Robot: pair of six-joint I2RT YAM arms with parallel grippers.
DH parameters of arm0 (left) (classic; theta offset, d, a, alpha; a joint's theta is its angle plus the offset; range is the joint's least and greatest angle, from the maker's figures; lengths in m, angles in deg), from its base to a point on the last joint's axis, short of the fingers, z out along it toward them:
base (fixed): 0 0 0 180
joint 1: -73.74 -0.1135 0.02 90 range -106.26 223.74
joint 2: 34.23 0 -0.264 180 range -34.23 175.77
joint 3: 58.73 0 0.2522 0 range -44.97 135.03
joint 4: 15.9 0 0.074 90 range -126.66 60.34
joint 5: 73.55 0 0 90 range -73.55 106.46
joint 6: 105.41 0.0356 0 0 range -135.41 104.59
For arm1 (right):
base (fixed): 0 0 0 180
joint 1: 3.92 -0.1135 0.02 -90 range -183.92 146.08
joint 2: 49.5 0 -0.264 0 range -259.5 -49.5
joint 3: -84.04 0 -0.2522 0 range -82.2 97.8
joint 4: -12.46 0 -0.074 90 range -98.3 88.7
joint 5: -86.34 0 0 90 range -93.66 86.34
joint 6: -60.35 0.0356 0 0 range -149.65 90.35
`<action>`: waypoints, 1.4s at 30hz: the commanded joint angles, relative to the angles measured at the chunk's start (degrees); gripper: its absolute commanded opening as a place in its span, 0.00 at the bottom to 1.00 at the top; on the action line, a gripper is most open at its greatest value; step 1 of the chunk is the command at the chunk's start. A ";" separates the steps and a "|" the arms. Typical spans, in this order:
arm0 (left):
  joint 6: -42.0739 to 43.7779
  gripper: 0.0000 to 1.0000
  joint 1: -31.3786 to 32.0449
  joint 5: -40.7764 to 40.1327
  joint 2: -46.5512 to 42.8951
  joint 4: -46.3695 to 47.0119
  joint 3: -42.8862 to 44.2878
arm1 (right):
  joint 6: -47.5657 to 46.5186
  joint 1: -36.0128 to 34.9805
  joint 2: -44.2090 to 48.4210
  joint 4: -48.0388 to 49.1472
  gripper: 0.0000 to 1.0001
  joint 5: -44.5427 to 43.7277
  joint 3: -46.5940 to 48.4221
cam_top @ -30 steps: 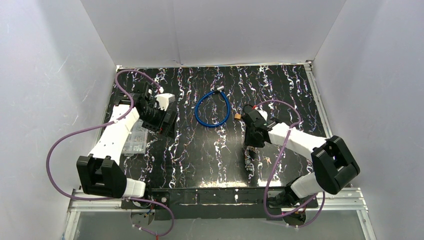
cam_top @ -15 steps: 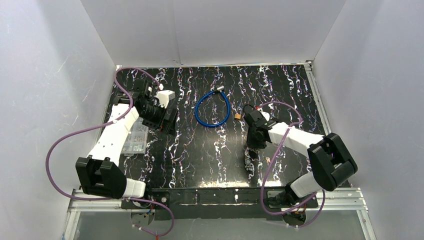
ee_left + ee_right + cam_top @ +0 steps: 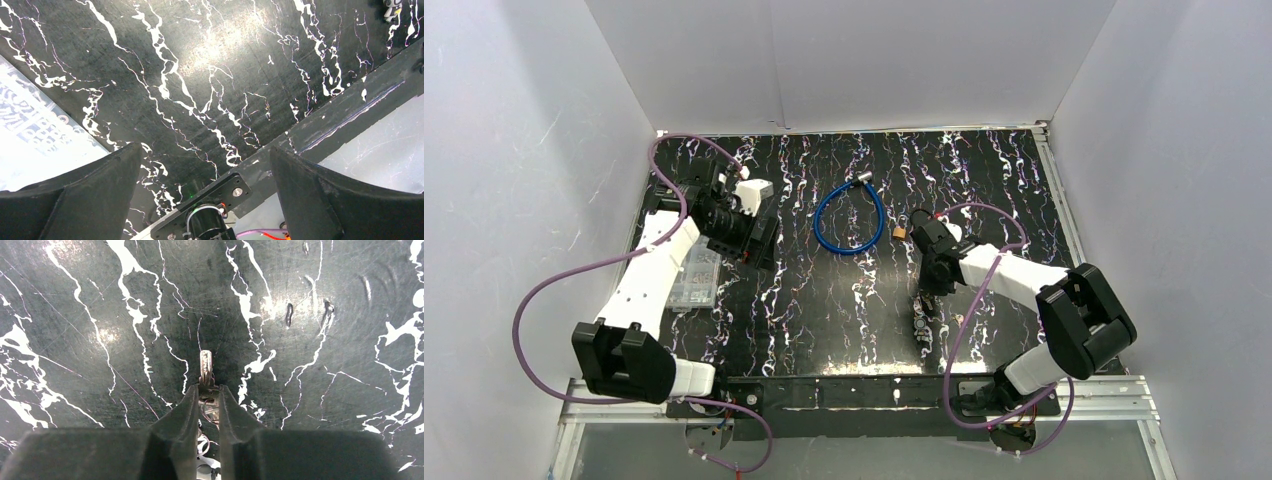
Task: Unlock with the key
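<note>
Your right gripper (image 3: pixel 206 390) just pinched down on the key (image 3: pixel 205 365), blade pointing ahead. The padlock (image 3: pixel 901 232) lies just upper left of it. Left gripper (image 3: pixel 204 150) gapes empty.

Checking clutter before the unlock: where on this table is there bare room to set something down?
Bare table lies front-centre, between the clear box and the metal pieces, and in the far right corner beyond the right arm. Crowded: around the right gripper holding the key, where blue cable lock, padlock and metal pieces sit close.
</note>
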 commanded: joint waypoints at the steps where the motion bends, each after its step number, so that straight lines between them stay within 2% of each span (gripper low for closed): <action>1: -0.27 0.99 0.32 0.22 -2.20 -1.67 1.39 | 0.46 0.33 -1.46 -0.31 0.09 -0.80 0.44; 4: -0.31 0.99 0.39 0.54 -2.49 -1.63 0.83 | 0.88 0.33 -1.13 -0.52 0.01 -0.91 0.20; 16: 0.20 0.99 1.66 1.56 -3.57 -0.84 -0.06 | -1.46 0.33 6.10 -2.57 0.01 -0.23 2.34; 23: -0.39 0.99 3.57 3.16 -3.32 0.63 0.49 | -5.39 0.26 11.79 -2.86 0.01 4.62 5.22; 26: -0.34 0.99 5.44 4.62 -3.06 2.01 0.99 | -6.24 0.18 13.91 -4.90 0.01 6.30 8.01; 28: 0.16 0.99 7.03 3.98 -2.07 2.01 2.23 | -6.24 0.15 14.12 -7.74 0.01 4.43 8.95; 29: 0.19 0.99 7.56 3.73 -1.57 1.69 3.00 | -6.10 0.15 13.98 -8.71 0.04 3.32 8.75; 32: -0.41 0.99 8.18 3.74 -0.42 1.30 4.45 | -5.06 0.15 13.80 -8.88 0.25 2.20 5.49; 34: -1.27 0.99 8.44 3.90 -0.56 1.57 4.34 | -4.52 0.15 13.52 -7.68 0.36 2.77 2.90; 38: -1.69 0.99 8.64 3.74 -1.71 1.87 3.40 | -3.67 0.15 11.28 -5.45 0.44 3.81 -0.69; 42: -1.52 0.99 8.68 2.63 -2.46 1.65 3.22 | -3.36 -0.30 8.75 -3.75 0.47 4.22 -2.20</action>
